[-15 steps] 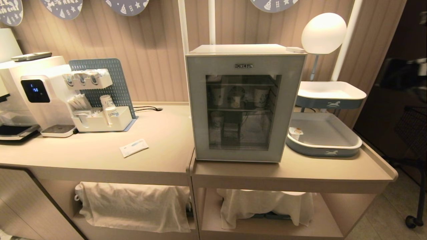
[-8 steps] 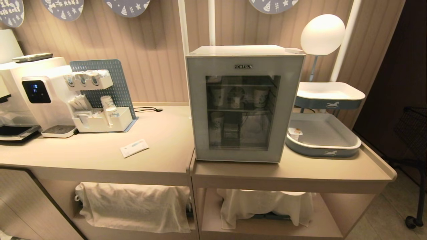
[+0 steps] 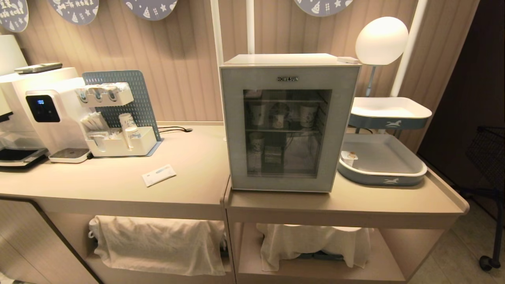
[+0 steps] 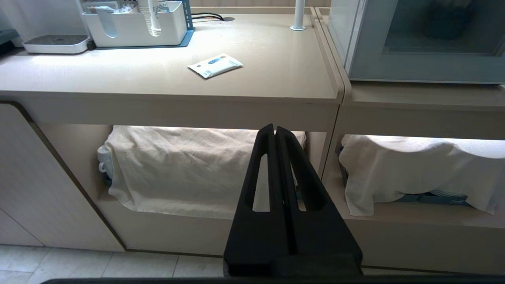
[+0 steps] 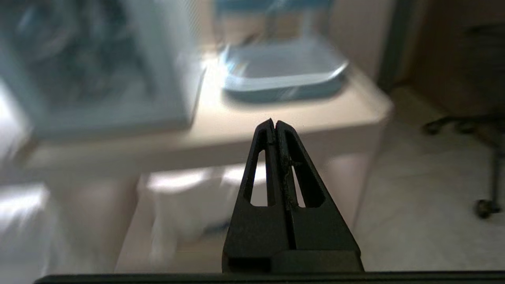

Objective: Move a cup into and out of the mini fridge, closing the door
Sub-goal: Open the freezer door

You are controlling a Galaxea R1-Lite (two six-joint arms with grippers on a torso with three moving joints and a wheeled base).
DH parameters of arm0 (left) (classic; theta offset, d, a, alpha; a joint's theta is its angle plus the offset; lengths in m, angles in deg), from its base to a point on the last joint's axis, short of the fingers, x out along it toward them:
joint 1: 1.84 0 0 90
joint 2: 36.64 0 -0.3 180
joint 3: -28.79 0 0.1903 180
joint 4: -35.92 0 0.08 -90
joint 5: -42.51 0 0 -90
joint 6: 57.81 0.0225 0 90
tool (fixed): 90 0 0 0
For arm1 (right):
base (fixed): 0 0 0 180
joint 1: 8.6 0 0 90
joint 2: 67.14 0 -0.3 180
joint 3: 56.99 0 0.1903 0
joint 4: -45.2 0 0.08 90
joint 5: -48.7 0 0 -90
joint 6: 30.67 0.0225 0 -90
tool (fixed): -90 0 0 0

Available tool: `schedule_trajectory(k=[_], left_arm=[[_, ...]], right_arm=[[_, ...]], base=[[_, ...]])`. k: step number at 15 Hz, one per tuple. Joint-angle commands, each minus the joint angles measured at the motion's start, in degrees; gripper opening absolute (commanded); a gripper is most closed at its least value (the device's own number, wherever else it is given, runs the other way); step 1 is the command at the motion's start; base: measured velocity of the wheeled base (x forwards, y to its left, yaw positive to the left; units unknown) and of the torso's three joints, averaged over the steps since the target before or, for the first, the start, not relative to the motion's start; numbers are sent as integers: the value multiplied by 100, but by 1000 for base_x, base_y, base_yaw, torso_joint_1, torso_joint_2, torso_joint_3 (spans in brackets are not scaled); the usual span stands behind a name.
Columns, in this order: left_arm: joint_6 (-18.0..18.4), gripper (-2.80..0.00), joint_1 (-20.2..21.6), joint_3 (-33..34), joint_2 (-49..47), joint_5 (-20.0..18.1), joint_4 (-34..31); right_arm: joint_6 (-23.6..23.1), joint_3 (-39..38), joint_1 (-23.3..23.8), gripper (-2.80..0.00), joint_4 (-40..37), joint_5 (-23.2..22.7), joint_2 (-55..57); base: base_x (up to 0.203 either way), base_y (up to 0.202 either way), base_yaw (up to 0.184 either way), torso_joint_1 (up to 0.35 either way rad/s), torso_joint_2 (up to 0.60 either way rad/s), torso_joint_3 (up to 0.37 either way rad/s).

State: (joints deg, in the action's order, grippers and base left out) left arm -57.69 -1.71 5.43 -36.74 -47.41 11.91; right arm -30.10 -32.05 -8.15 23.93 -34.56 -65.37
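Note:
The mini fridge (image 3: 290,59) stands on the right counter, and its door (image 3: 232,126) is closed flat against the box. Through the glass I see the cup (image 3: 278,120), small and white with an orange-brown picture, on the upper wire shelf between two taller patterned paper cups. Neither arm shows in the head view. My left gripper (image 4: 275,128) is shut and empty, held low in front of the counter's open lower shelf. My right gripper (image 5: 273,122) is also shut and empty, low and in front of the counter's right end, well short of the fridge (image 5: 98,71).
A grey-blue tray (image 3: 410,173) right of the fridge holds a tiny white cup with an orange-marked lid (image 3: 349,157); a second tray (image 3: 388,118) and a globe lamp (image 3: 381,39) stand behind. On the left counter are a water dispenser (image 3: 43,110), an organiser (image 3: 118,146) and a flat packet (image 3: 158,174). Cloths cover the lower shelves.
The dark blurred right arm seen at the far right edge a second ago has dropped out of the head view. Fridge, door and cup have not moved.

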Motion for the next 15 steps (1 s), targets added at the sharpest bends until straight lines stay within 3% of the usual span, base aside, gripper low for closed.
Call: schedule_trajectory(k=[1,8,13,15], left_arm=[[-3,-280,4,9,1,1,2],[41,-280,4,9,1,1,2],[14,-280,4,9,1,1,2],[23,-280,4,9,1,1,2]], right_arm=[[-151,34,-9,-280,-712,-544,-165],[-215,80,-9,-280,-807,-656,-168],[-215,80,-9,-280,-806,-656,-168],[-215,80,-9,-280,-799,-656,-168]], base=[[0,0,0,0,0,0],[10,0,0,1,0,-1],[186,0,0,7,5,-3],[52,0,0,6,4,-1]])
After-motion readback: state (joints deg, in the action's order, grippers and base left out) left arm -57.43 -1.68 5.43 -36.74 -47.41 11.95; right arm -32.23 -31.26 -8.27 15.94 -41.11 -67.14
